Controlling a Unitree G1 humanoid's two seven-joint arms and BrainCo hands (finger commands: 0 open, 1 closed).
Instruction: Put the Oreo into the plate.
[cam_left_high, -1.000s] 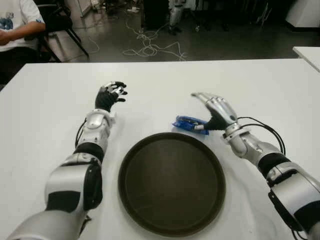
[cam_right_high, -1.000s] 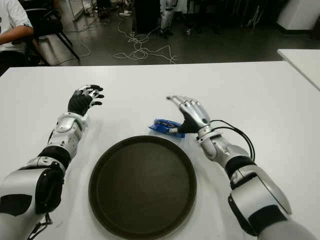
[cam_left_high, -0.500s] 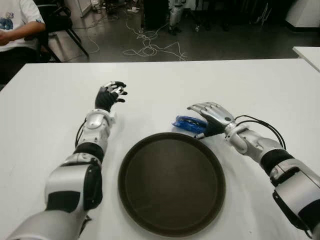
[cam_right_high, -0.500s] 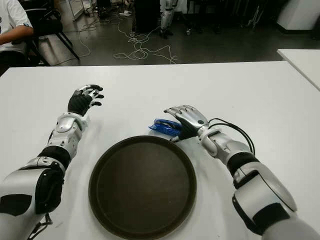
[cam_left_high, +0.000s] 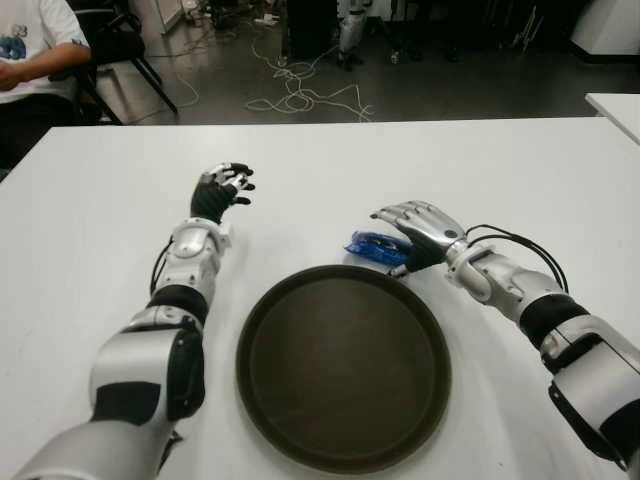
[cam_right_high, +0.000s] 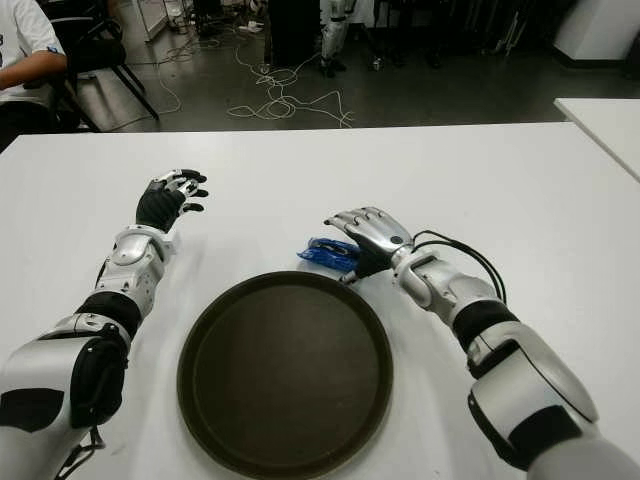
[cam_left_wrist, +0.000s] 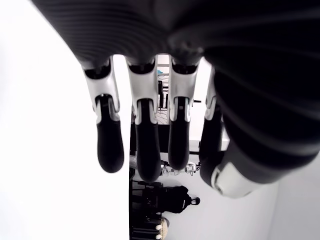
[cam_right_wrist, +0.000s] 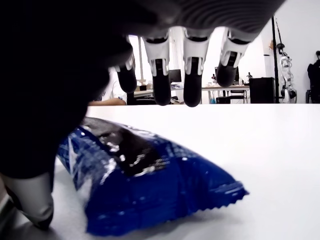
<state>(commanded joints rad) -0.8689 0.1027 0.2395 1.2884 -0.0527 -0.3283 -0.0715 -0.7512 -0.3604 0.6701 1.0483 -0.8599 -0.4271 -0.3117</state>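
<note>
Lowered right hand arches open fingers over Oreo pack, not gripping.

Plate sits on the tabletop front and center, Oreo pack just behind its far rim. Right hand arches over the pack; left hand is way off left.
</note>
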